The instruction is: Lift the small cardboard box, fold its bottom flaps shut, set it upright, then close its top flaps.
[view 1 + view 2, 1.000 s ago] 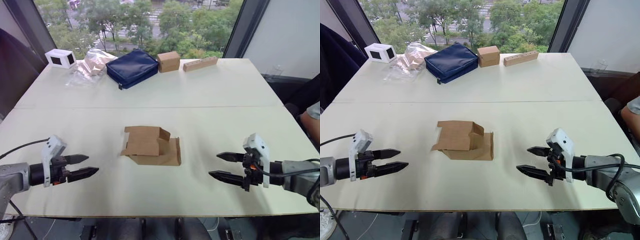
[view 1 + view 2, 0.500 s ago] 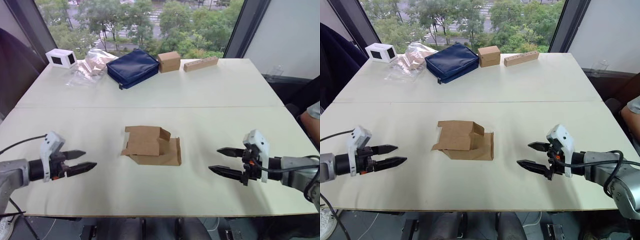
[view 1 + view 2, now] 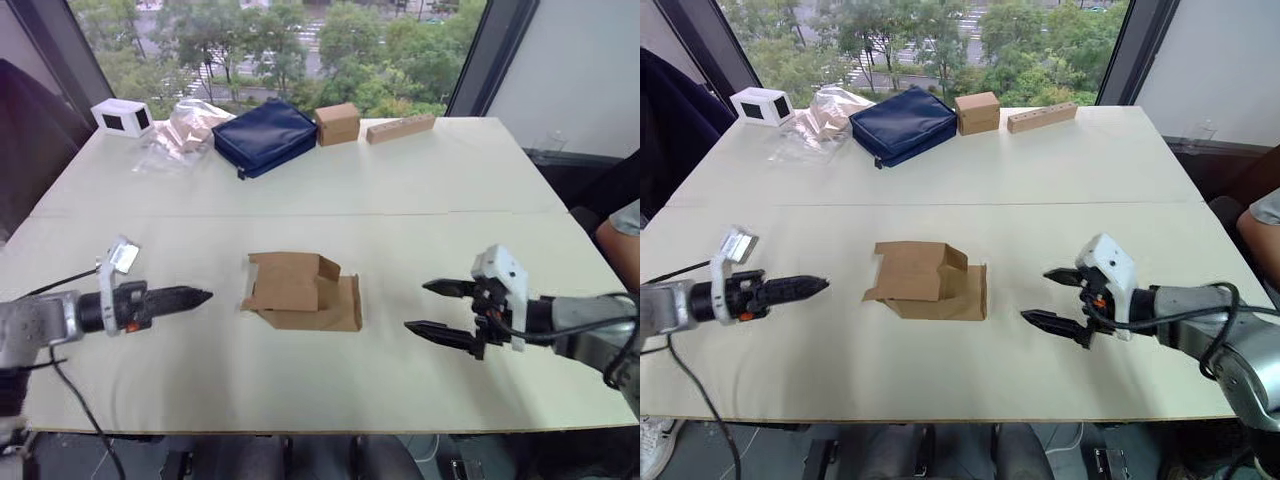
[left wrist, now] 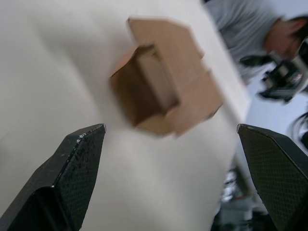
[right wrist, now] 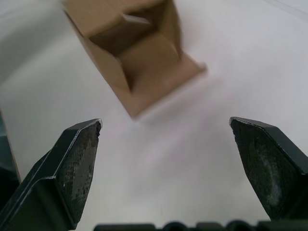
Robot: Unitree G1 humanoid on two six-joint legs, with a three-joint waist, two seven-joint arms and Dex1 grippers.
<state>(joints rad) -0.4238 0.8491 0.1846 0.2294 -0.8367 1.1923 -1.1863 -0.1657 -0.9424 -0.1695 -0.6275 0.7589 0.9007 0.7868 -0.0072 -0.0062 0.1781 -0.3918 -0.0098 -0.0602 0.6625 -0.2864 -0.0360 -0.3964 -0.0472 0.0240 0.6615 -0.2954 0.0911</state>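
Observation:
The small cardboard box (image 3: 303, 292) lies on its side in the middle of the pale table (image 3: 450, 180), plain brown. Its flaps (image 3: 262, 282) are splayed open at both ends, and I cannot tell which are the top flaps. My left gripper (image 3: 195, 296) hovers low just left of the box and points at it, apart from it. In the left wrist view its fingers (image 4: 77, 159) stand wide apart, open and empty, with the box (image 4: 163, 96) ahead. My right gripper (image 3: 416, 306) is open and empty to the right of the box, whose open end (image 5: 132, 62) faces it.
Along the far edge stand a white box with dark panels (image 3: 121, 117), a crumpled plastic bag (image 3: 185, 125), a navy pouch (image 3: 265, 135), another brown carton (image 3: 337, 123) and a long tan block (image 3: 400, 127). A person's arm (image 3: 620, 235) shows at the right edge.
My left gripper has moved right towards the box and rolled so its fingers line up edge-on in the head views. My right gripper has moved slightly left towards the box. The box lies as before.

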